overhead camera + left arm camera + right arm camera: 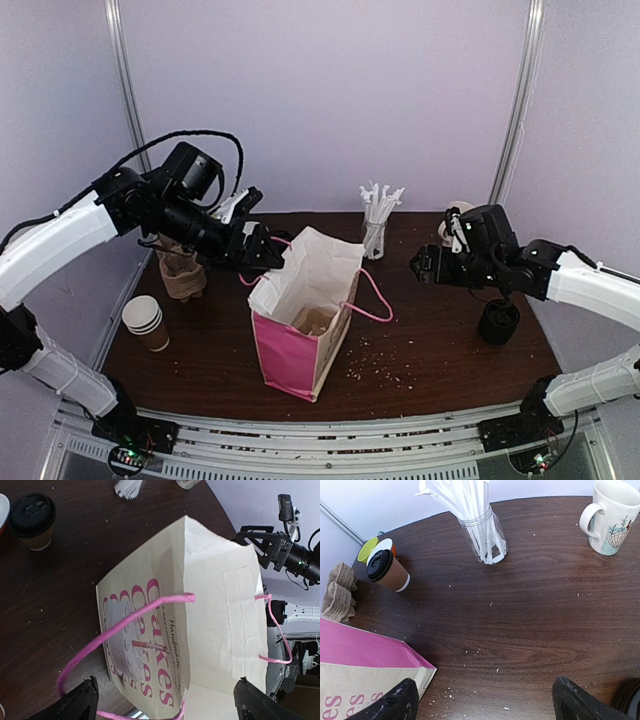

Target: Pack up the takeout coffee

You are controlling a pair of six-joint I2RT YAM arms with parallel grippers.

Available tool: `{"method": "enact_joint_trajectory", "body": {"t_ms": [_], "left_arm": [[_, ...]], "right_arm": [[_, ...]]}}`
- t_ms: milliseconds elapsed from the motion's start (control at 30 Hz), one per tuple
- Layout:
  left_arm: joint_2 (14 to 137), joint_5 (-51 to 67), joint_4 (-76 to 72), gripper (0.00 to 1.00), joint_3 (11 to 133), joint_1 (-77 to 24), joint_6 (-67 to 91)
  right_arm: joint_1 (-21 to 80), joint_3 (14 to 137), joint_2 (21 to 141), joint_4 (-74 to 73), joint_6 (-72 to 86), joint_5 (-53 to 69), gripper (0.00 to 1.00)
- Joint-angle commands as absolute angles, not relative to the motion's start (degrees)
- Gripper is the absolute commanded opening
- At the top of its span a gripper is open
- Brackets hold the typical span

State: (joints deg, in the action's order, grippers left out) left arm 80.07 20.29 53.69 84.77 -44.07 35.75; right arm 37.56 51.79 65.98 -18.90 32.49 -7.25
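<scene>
Takeout coffee (387, 570): seen upright on the tabletop (430, 340), black lid on, left rear area, near the pulp cup carriers (340, 592). It is also picked up in the left wrist view (32, 520), well apart from the bag. It is not touched by either hand. In the top view it cannot be made out behind the left arm.

Paper bag (290, 350): stood upright mid-tabletop, mouth open, pink front face, pink cord handles. Something brownish is glimpsed inside but cannot be identified.

Left hand (167, 682): held above the bag's rear left rim. Fingers (85, 700) are spread wide and nothing is grasped. One pink handle loop is seen passing close by the finger.

Right hand (484, 681): held over bare tabletop to the right of the bag. It is released, with fingers wide apart and nothing between them.

Also noted: a clear glass of white straws (378, 212) behind the bag; a patterned mug (610, 520) at right rear; a stack of lidless cups (146, 322) at left front; a stack of black lids (498, 322) at right. Crumbs are scattered over the tabletop.
</scene>
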Motion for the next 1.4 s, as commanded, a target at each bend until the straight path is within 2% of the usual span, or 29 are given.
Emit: {"method": "enact_joint_trajectory", "body": {"t_ms": [0, 267, 500, 667, 933, 1167, 1367], "left_arm": [[76.6, 12.2, 56.9, 0.98, 90.0, -43.8, 33.1], [74.2, 3.9, 59.5, 0.98, 94.3, -43.6, 30.8], [72.0, -0.7, 54.6, 0.98, 92.0, -40.2, 30.8], [73.3, 2.3, 44.1, 0.97, 85.2, -31.1, 30.9], [90.9, -0.4, 36.8, 0.98, 85.8, -28.3, 28.8], [108.2, -2.1, 38.5, 0.98, 98.4, -28.1, 24.7], [117.4, -3.9, 39.8, 0.98, 107.0, -28.0, 23.6]], "right_arm": [[37.2, 54.4, 65.7, -21.0, 31.4, -9.2, 0.95], [37.2, 56.4, 66.3, -22.4, 30.8, -10.2, 0.95], [37.1, 56.7, 66.9, -22.0, 31.7, -10.1, 0.95], [37.1, 57.1, 67.0, -21.0, 32.4, -11.5, 0.95], [37.0, 59.0, 66.2, -21.4, 33.4, -14.8, 0.95], [36.8, 61.8, 69.1, -22.6, 33.5, -15.5, 0.95], [36.7, 63.4, 70.7, -23.2, 33.5, -16.0, 0.95]]}}
